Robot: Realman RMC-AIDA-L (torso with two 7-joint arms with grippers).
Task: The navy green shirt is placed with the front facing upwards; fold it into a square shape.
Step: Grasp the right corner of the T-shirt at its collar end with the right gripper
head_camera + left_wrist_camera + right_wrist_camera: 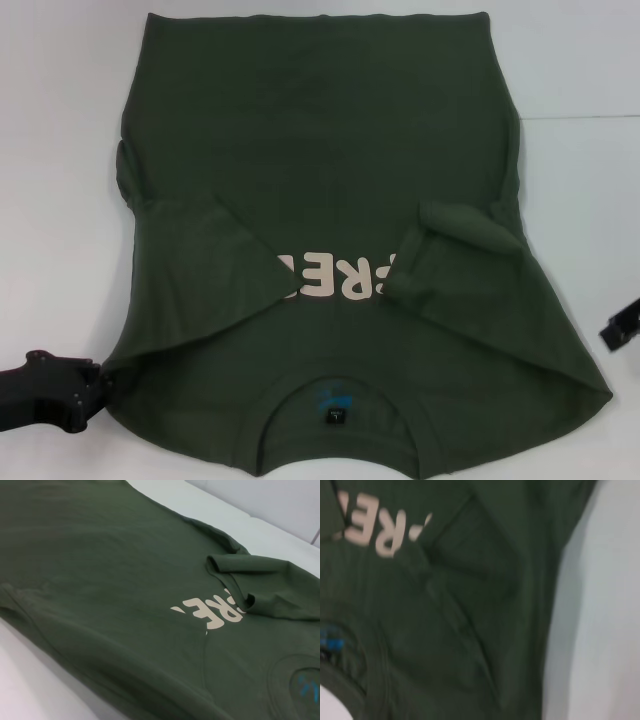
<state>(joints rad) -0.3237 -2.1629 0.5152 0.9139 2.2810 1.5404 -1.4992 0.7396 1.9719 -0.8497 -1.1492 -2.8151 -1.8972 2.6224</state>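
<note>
The navy green shirt point(330, 170) is lying face up across the middle of the white desk point(570, 60), with its collar point(345, 400) sitting at the edge nearest the robot and its hem stretching away along the far side. Both short sleeves are lying folded inward over the chest: the left sleeve point(200, 260) is resting flat as a broad triangle, while the right sleeve point(450, 250) is sitting bunched, its cuff rolling up into a rounded ridge. Between the two sleeves the cream lettering point(335, 277) is showing only in part, reading upside down from the head view, with both ends tucked under the sleeve edges. A small black neck tag point(336, 413) is showing inside the collar, beside a patch of blue print.

The left gripper point(88, 385) is sitting low on the desk just beside the shirt's near left corner; it is touching the cloth, but whether its fingers are apart or together, I cannot tell. The right gripper point(622, 325) is hanging at the right edge of the head view, well apart from the shirt, with only a dark sliver of it showing, so its fingers cannot be judged either.

The left wrist view is looking across the shirt's point(100, 580) front toward the bunched right sleeve and the lettering point(215, 612). The right wrist view is looking down on the right sleeve's folds point(470, 580) and the shirt's side edge meeting the bare desk point(600, 605)
</note>
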